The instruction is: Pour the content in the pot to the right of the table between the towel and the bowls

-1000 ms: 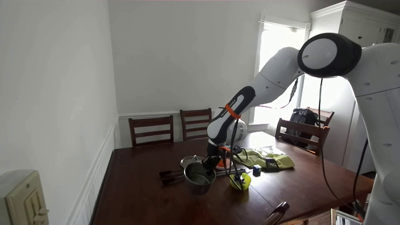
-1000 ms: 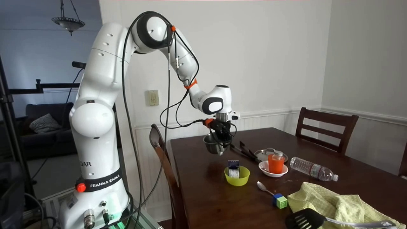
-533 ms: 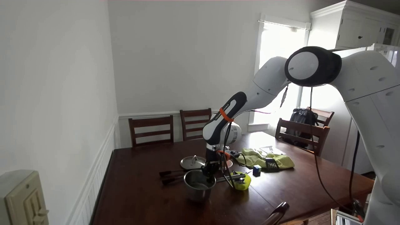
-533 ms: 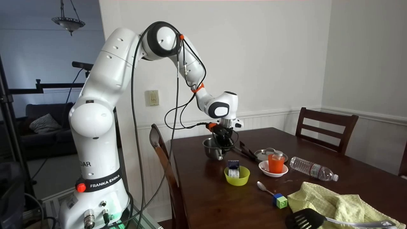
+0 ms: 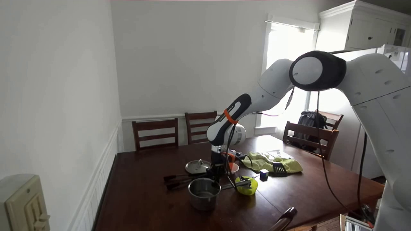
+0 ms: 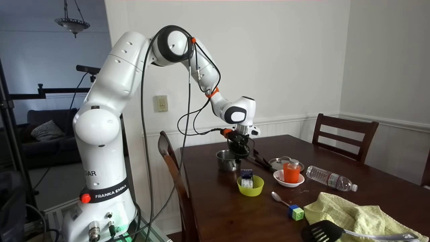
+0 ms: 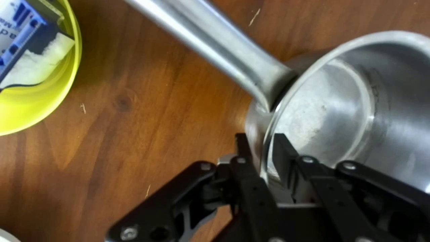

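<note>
Had the fingers [image 7: 284, 148] of the gripper [image 7: 262, 144] parted in the wrist view, one inside the pot [image 7: 399, 101] and one outside, with slivers of space showing beside the rim between them. Saw down into the pot to the metal bottom, marked with a paler patch. Traced its handle [image 7: 215, 40] up over the wooden table [image 7: 134, 141] and out of the frame, with a yellow-green bowl [image 7: 33, 107] to one side, holding a blue-and-white item [image 7: 20, 38] too cropped to name.

In an exterior view, found the pot standing upright, seemingly resting on the table, with the gripper at its rim and its handle reaching toward the yellow-green bowl. Spotted a lid [image 5: 192, 166] lying flat behind it and two dark utensil ends [image 5: 173, 185] poking out nearby.

In an exterior view, met the pot beyond the yellow-green bowl, partly covered by the gripper. Picked out an orange jar [image 6: 291, 172] standing in a white bowl [image 6: 289, 185] and a clear bottle [image 6: 331, 178] lying near it. Noted a spoon [image 6: 276, 197] and a blue-and-green block [image 6: 296, 212] between those two bowls and the towel [image 6: 349, 213], itself partly under a black spatula [image 6: 323, 231].
</note>
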Motion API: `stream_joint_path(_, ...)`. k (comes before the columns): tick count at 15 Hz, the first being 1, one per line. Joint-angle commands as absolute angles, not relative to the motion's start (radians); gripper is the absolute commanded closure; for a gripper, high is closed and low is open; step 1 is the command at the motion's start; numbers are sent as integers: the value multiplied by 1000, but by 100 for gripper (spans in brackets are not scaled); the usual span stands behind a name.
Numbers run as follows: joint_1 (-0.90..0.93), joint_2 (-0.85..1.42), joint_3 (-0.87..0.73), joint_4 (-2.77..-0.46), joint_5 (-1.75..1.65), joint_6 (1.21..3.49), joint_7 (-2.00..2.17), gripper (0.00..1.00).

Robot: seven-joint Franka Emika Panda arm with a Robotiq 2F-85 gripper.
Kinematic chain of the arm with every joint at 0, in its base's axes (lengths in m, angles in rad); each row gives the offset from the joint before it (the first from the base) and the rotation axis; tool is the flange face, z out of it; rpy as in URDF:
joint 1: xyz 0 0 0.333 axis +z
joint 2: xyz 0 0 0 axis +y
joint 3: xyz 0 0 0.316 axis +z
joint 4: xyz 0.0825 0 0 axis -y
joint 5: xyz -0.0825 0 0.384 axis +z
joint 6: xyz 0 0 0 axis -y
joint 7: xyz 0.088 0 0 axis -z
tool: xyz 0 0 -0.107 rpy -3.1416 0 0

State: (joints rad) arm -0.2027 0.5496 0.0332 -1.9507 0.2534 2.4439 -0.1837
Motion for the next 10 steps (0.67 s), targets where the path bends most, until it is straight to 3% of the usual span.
stream_joint_path(1, -185, 553, 10, -1911, 228, 2403, -149, 43)
stream_joint_path(7, -209, 292, 34, -2108, 250, 2602, -282, 2)
stream_joint_path(9, -206, 213, 36, -2161, 246, 2670, -344, 0)
stream_joint_path(10, -193, 332, 23, -2043, 250, 2607, -284, 0)
